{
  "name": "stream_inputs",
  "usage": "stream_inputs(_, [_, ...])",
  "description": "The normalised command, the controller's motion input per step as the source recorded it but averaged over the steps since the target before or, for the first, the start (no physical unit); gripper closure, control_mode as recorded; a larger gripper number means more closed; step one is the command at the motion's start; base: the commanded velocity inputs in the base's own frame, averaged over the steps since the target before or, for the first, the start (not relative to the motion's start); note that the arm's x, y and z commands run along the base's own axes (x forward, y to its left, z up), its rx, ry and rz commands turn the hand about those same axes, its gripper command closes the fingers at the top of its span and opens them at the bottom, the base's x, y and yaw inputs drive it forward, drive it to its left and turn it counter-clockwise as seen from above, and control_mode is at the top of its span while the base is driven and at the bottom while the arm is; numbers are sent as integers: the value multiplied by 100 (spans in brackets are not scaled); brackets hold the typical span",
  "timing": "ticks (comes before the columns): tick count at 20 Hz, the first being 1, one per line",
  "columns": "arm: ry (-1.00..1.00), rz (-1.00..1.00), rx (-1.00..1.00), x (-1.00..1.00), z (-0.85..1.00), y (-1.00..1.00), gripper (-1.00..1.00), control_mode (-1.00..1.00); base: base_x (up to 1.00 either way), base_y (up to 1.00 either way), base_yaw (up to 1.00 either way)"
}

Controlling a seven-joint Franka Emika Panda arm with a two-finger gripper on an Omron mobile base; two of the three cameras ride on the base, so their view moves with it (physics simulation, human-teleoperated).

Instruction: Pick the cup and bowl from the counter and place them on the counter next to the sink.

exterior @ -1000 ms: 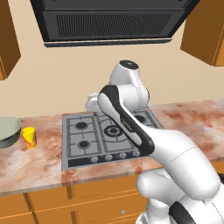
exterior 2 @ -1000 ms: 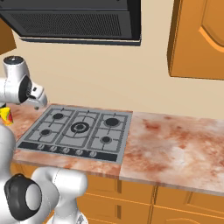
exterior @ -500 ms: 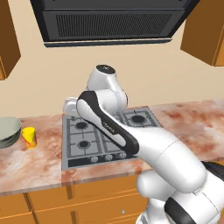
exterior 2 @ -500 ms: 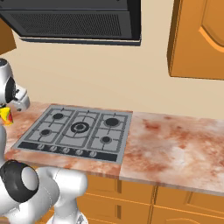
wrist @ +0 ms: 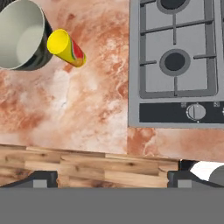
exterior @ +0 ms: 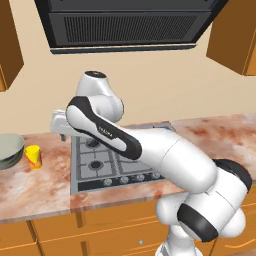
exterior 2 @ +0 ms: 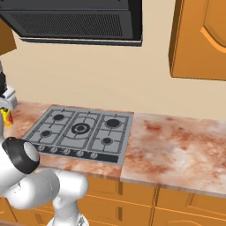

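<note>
Yellow against reddish-pink marble: found the cup (exterior: pixel 34 156) upright at the far left of the tabletop (exterior: pixel 45 187), just beside the pale grey-green bowl (exterior: pixel 9 150) and left of the grey stovetop (exterior: pixel 115 160). Could not settle touching or merely close for those two. Found the claw (wrist: pixel 111 178) with fingers spread wide apart, clamped on nothing, hanging over the tabletop's front edge and looking down, well short of both things. Judged the step in hand as the reach toward the cup. To do it well: should centre over the cup's rim, set the fingers across its narrow body on the sides clear of the bowl, come straight down, and close low on the tapered wall to prevent slipping; should avoid nudging the bowl. Got from the hand view the open mouths of cup (wrist: pixel 66 48) and bowl (wrist: pixel 22 35) from above. Got from the left base view the arm's bend and the hand's height over the tabletop. Caught from the right base view just a sliver of the cup (exterior 2: pixel 6 117) at the left edge.
</note>
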Motion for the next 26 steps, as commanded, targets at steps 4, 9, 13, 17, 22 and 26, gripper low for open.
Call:
stream_inputs(4, [2,0,-4,11,-10,20,-100,-100,0,0,0])
stream_inputs(9, [0,0,-9,4,-14,30,-100,-100,0,0,0])
stream_inputs(13, [-2,0,-8,2,-10,34,-100,-100,0,0,0])
stream_inputs(17, [0,0,0,14,0,25,-100,-100,0,0,0])
stream_inputs(22, [0,-1,0,34,0,9,-100,-100,0,0,0])
stream_inputs(26, [0,-3,0,41,-9,5,-100,-100,0,0,0])
